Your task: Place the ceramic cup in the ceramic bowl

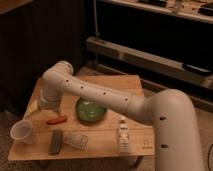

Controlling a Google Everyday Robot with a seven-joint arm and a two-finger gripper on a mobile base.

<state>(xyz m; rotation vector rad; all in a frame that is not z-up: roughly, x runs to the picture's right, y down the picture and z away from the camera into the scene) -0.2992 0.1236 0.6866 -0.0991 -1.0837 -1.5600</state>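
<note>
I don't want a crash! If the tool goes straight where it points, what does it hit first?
Probably bare table. The tool hangs at the table's left, pointing down between cup and orange stick; depth unclear.

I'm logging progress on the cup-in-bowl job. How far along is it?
Nothing looks done yet: the ceramic cup stands at the table's near left corner, apart from the ceramic bowl, which holds no cup. In hand: the gripper hangs over the table's left side, between cup and bowl, clear of the cup. Left: grasp the cup, lift it, set it in the bowl.
</note>
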